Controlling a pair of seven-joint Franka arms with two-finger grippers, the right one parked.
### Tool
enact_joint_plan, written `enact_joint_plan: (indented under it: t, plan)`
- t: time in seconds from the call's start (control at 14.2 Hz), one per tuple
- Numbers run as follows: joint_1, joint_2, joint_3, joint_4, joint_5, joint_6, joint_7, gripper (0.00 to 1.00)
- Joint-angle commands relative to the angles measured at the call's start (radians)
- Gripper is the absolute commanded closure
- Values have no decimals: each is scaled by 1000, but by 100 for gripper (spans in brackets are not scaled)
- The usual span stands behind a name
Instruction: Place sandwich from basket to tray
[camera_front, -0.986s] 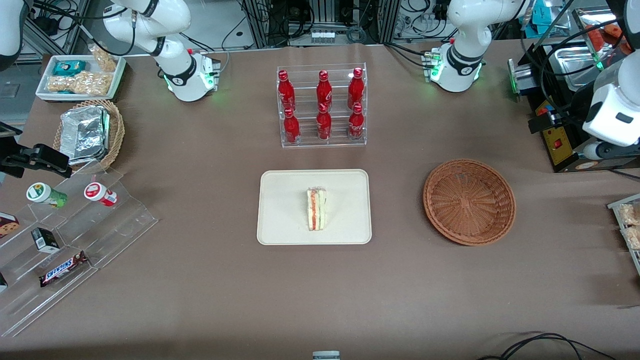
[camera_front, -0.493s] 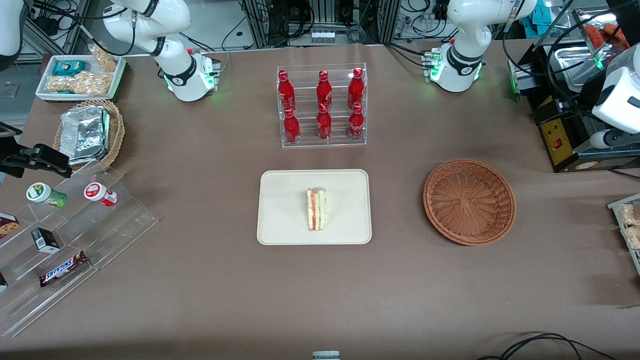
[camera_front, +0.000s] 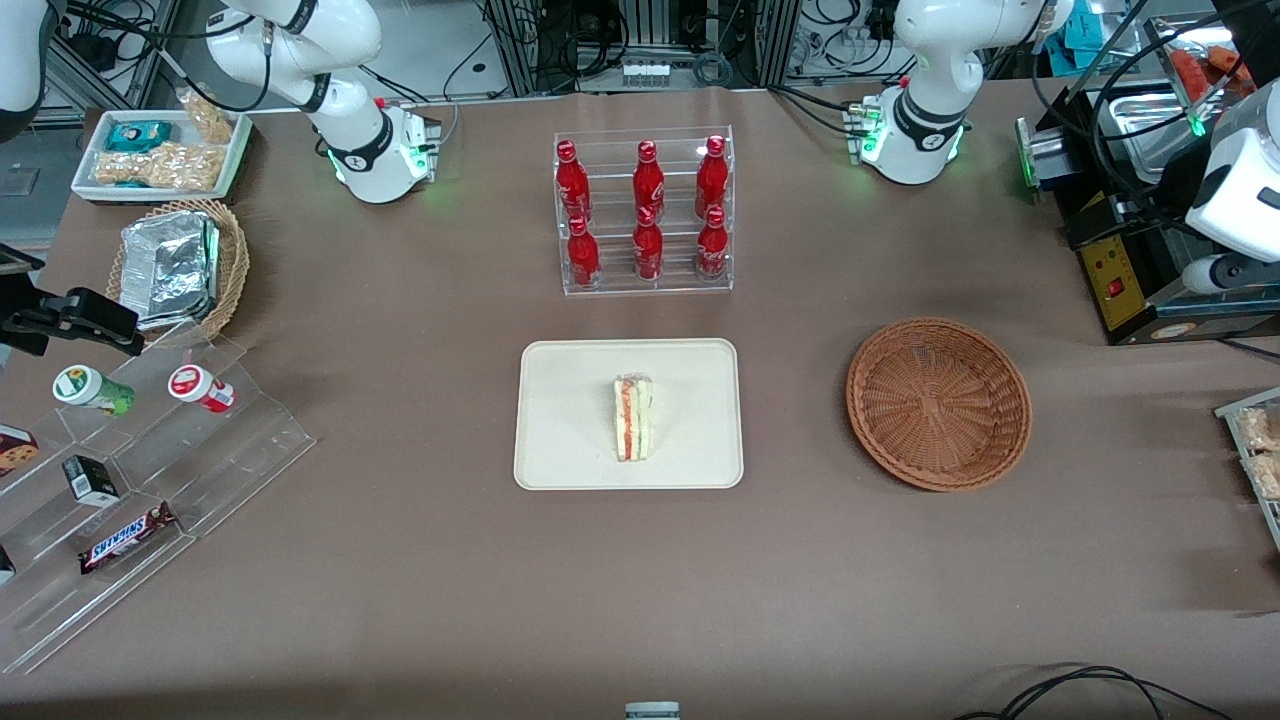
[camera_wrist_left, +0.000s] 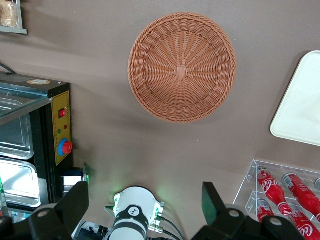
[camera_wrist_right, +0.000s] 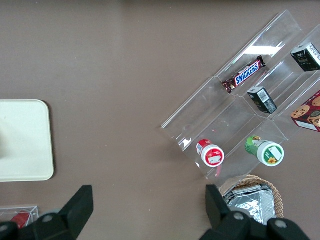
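The sandwich (camera_front: 633, 418), a clear-wrapped white wedge with red-orange and green layers, lies on the cream tray (camera_front: 570, 420) in the middle of the table. The reddish-brown basket (camera_front: 938, 403) stands empty beside the tray, toward the working arm's end; it also shows in the left wrist view (camera_wrist_left: 182, 66), with a corner of the tray (camera_wrist_left: 300, 110). My left gripper (camera_wrist_left: 144, 196) is open and empty, held high above the table, clear of the basket. Its hand (camera_front: 1240, 195) shows above the black box at the working arm's end.
A clear rack of red bottles (camera_front: 645, 212) stands farther from the camera than the tray. A black box with a yellow panel (camera_front: 1112, 285) sits near the basket. A stepped acrylic display with snacks (camera_front: 150, 470), a tan basket with foil (camera_front: 180, 265) and a white snack tray (camera_front: 160, 155) lie toward the parked arm's end.
My left arm's hand has stayed about where it was. The sandwich, tray and basket have not moved.
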Motion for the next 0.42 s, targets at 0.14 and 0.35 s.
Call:
enact_joint_plan:
  t: [0.14, 0.35]
  plan:
    - [-15, -12, 5, 8, -11, -8, -13, 0]
    - [-12, -14, 1, 10, -28, -10, -12, 0]
